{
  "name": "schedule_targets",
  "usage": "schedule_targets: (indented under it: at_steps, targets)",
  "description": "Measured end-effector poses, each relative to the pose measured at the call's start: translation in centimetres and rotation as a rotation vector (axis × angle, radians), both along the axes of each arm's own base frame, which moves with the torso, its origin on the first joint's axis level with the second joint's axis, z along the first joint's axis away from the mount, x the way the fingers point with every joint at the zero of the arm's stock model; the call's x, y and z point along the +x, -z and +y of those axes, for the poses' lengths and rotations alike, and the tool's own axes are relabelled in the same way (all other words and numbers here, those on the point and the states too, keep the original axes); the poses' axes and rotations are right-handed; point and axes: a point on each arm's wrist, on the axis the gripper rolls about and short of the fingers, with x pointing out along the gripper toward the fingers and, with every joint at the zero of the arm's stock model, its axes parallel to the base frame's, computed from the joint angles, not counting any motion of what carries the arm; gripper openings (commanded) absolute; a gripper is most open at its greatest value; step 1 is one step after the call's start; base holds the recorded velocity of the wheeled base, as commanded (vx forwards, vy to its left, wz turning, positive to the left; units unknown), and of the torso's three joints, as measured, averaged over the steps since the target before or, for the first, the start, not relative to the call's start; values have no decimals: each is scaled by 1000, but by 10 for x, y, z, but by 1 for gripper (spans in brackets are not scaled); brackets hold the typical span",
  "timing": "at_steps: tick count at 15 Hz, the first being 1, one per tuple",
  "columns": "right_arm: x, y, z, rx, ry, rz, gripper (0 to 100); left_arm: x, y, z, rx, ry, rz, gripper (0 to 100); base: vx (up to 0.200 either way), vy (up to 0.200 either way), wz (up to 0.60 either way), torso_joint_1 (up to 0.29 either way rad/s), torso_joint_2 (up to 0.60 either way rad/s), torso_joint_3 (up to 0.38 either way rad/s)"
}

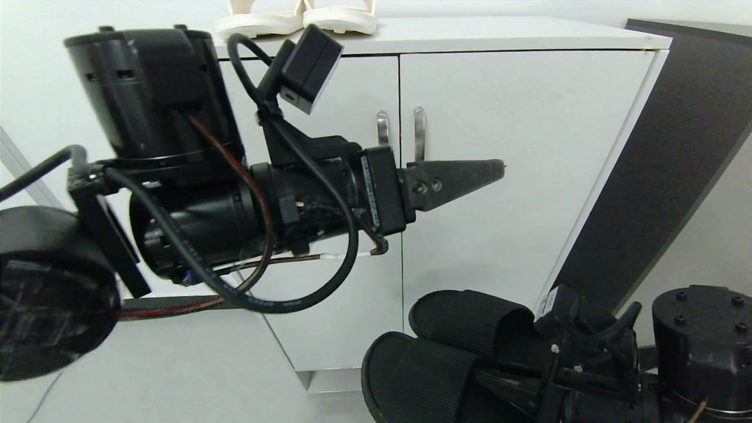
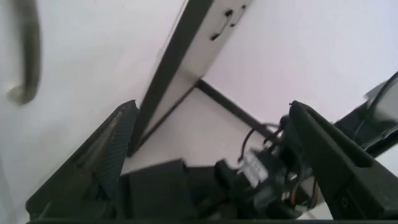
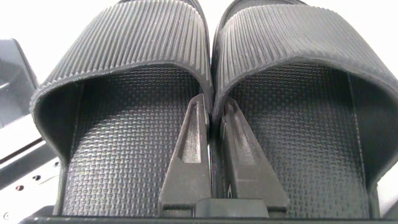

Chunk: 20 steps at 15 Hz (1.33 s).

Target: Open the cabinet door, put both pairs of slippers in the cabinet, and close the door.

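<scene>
The white cabinet point(image 1: 517, 147) has both doors closed, with two metal handles point(image 1: 419, 132) at the centre seam. A pair of white slippers point(image 1: 296, 17) lies on its top. My left gripper point(image 1: 498, 169) hovers in front of the right door, just right of and below the handles. In the left wrist view it point(image 2: 211, 109) is open and holds nothing, with one handle point(image 2: 25, 56) off to its side. A pair of black slippers point(image 1: 446, 352) hangs low in front of the cabinet. My right gripper point(image 3: 213, 102) is shut on their two inner walls, pinched together.
A dark panel point(image 1: 675, 147) runs along the cabinet's right side. A white wall point(image 1: 35, 88) stands to the cabinet's left, and pale floor point(image 1: 194, 370) lies below it.
</scene>
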Motion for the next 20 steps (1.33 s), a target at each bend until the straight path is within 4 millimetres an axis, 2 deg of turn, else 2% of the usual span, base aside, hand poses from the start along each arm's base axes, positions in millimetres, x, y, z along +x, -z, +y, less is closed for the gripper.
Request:
schedule_targets:
  at_steps: [2, 5, 12, 20]
  targets:
    - [0, 0, 0, 0, 0, 1, 0, 11, -4, -7, -27, 14, 31, 100, 0, 0, 0, 0, 0, 0]
    - [0, 0, 0, 0, 1, 1, 0, 28, -5, -5, -32, -43, 26, 100, 0, 0, 0, 0, 0, 0]
    - [-2, 1, -1, 5, -29, 5, 0, 36, -7, -2, -21, -213, -23, 100, 0, 0, 0, 0, 0, 0]
    - [-2, 1, -1, 6, -28, 3, 0, 55, -5, -16, -17, -291, -29, 100, 0, 0, 0, 0, 0, 0]
